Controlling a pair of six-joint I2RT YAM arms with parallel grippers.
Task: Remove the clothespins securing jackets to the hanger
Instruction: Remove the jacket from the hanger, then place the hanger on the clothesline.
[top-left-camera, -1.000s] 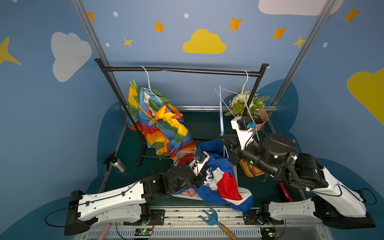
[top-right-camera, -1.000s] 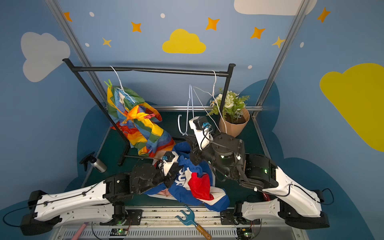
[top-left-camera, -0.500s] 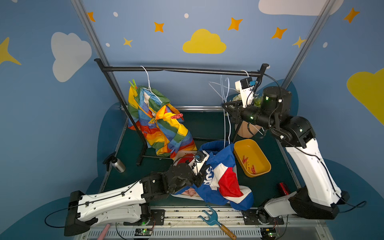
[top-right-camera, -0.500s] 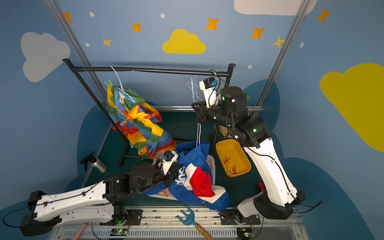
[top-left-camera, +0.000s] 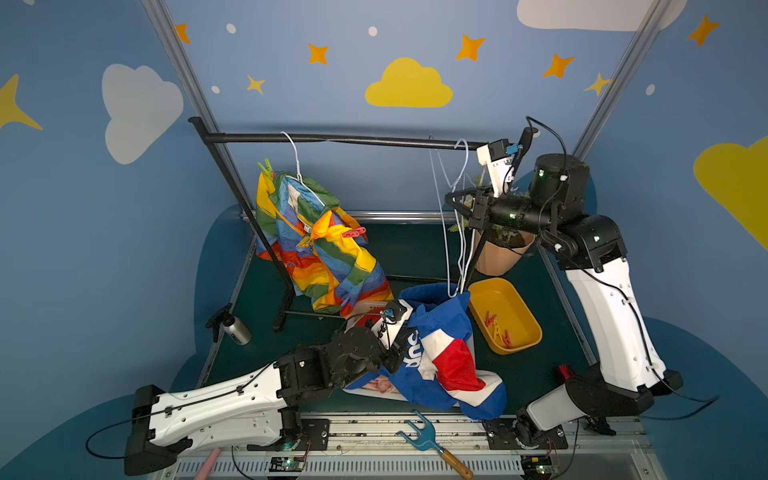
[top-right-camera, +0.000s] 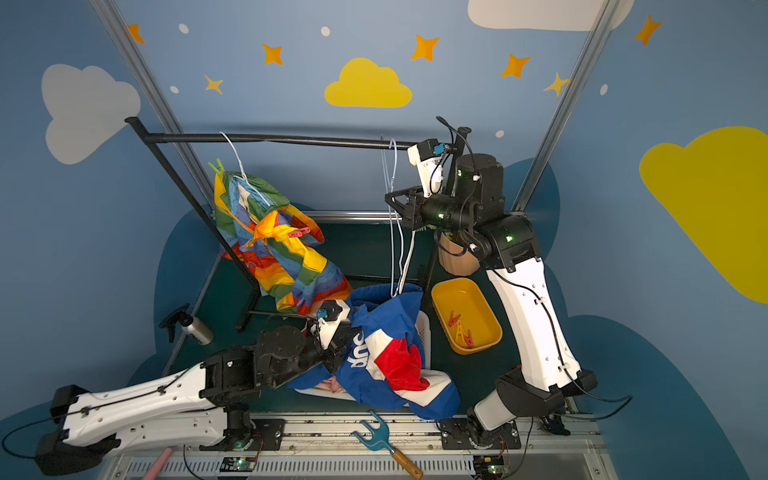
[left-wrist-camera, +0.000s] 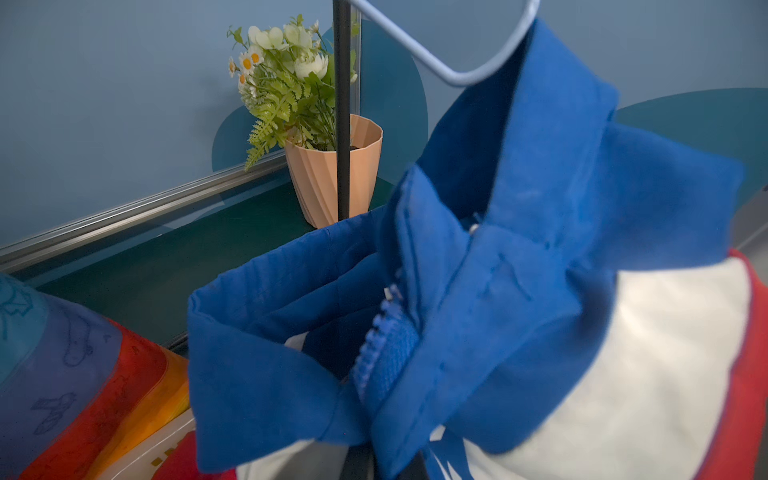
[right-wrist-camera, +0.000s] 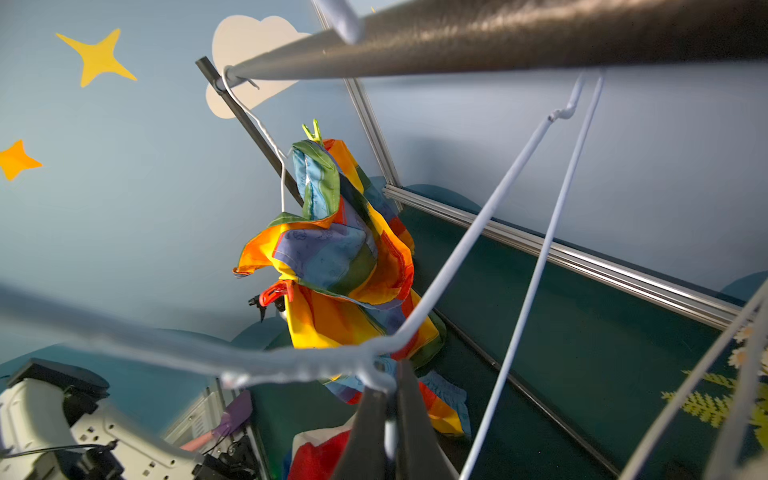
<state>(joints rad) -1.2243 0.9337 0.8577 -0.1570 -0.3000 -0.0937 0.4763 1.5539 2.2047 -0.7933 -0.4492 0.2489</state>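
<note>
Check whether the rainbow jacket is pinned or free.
Pinned: a green clothespin and a red clothespin are clipped on the rainbow jacket.

rail gap: under the rail (top-left-camera: 332, 139), between the rainbow jacket (top-left-camera: 320, 253) and the white hangers (right-wrist-camera: 488, 210), I see open room for a tool.
near my right tool (right-wrist-camera: 388, 415): hanger wires cross on both sides; the rail is close above.
near my left tool (left-wrist-camera: 386, 465): the blue jacket (left-wrist-camera: 519, 249) blocks the way in front.
table (top-left-camera: 407, 249), right side: yellow tray (top-left-camera: 500, 297) and flower pot (top-left-camera: 496, 259) stand close together.
</note>
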